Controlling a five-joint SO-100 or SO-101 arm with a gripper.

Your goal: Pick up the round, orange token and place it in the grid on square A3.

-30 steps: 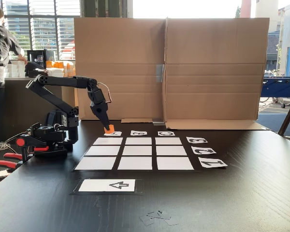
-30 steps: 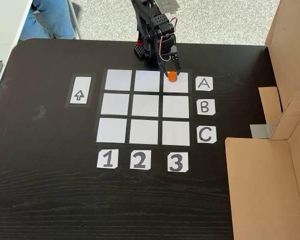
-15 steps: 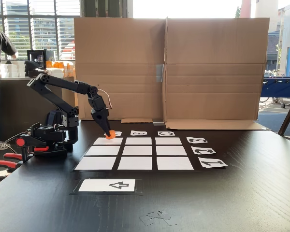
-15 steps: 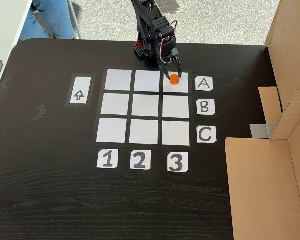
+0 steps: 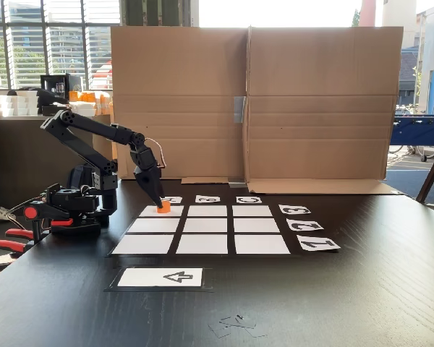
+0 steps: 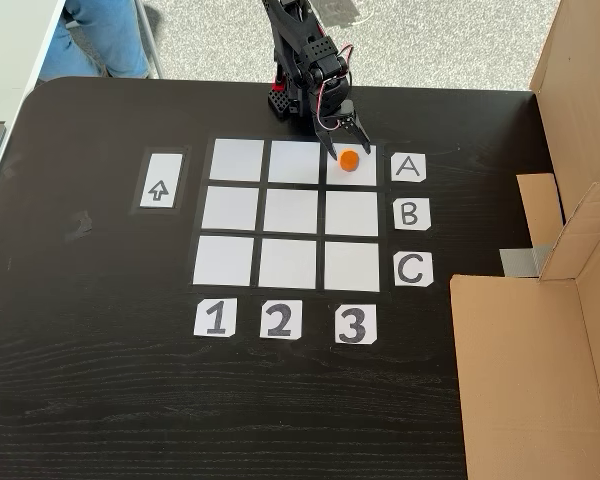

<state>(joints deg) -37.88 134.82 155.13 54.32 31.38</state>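
The token [image 6: 349, 159] now rests on square A3 [image 6: 361, 172], the upper right cell of the grid [image 6: 290, 212] in the fixed view from above, level with the A label [image 6: 408, 167] and in line with the 3 label [image 6: 352, 324]. In the fixed view from the table's side, the token [image 5: 163, 207] sits on the far left cell [image 5: 170, 211] of the grid's back row, left of frame centre.

Change over the last second: the token was first carried clamped in the gripper [image 6: 346, 136] just above this cell; half a second ago it was lowered to the paper with the fingers parting around it; now the jaws stand spread and have not yet drawn back toward the arm's base [image 6: 282, 100], at the top of the frame. The fingertips [image 6: 365, 146] flank the token's upper edge, very close; whether one touches it cannot be told. In the side view the gripper [image 5: 158, 202] hangs just above and left of the token.

Meaning for the task: the token stands flat and free inside the cell, nearer its top edge, so the placement appears complete. The remaining step is judged to be a clear retreat. Risk: a finger brushing the token during withdrawal could push it off the cell.

The arrow card [image 6: 160, 181] lies at the frame's left, apart from the grid.
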